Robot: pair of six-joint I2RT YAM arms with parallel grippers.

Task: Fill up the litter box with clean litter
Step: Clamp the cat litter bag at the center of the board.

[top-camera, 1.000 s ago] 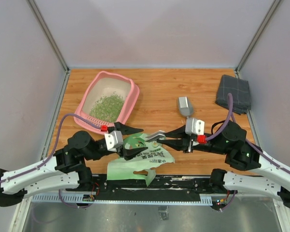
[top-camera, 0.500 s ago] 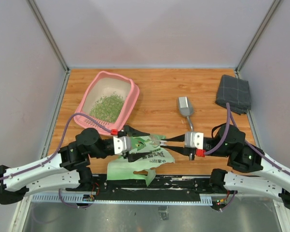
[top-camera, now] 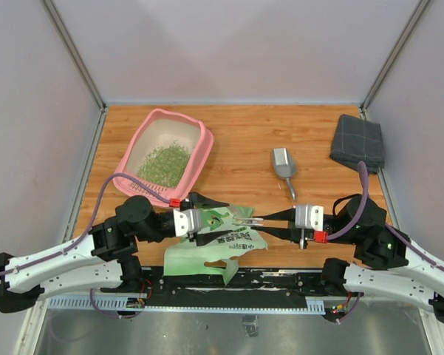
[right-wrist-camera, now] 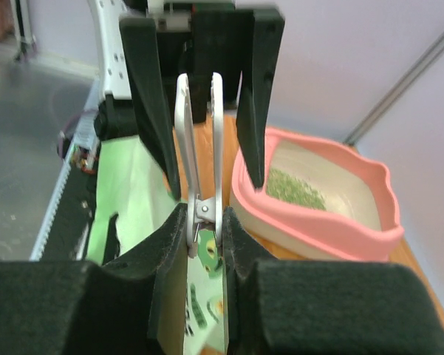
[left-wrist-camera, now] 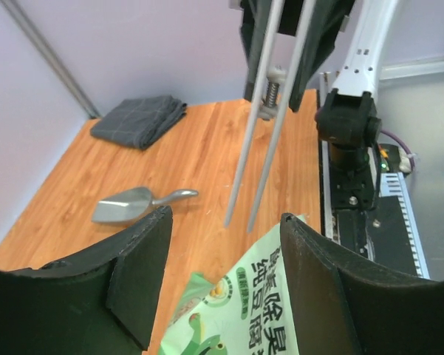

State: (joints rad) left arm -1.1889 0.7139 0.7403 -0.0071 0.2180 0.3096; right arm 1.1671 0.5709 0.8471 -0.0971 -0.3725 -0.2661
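The pink litter box (top-camera: 202,145) stands at the far left with a patch of green clean litter (top-camera: 165,163) inside; both also show in the right wrist view (right-wrist-camera: 332,225) (right-wrist-camera: 295,188). My left gripper (top-camera: 219,220) is open, its fingers either side of the top of the light green printed bag (top-camera: 218,248), which lies flat at the near edge. My right gripper (top-camera: 270,220) is shut on a long silver clip (right-wrist-camera: 201,148), pointing left at the left gripper. In the left wrist view the clip's prongs (left-wrist-camera: 270,111) end just above the bag's edge (left-wrist-camera: 281,296).
A grey metal scoop (top-camera: 284,164) lies on the wooden table at centre right, beyond my right gripper. A grey folded cloth (top-camera: 358,143) lies at the far right corner. The enclosure walls stand close on all sides.
My right gripper has drawn back to the right and nearer, keeping the clip. My left gripper moved right and nearer over the bag.
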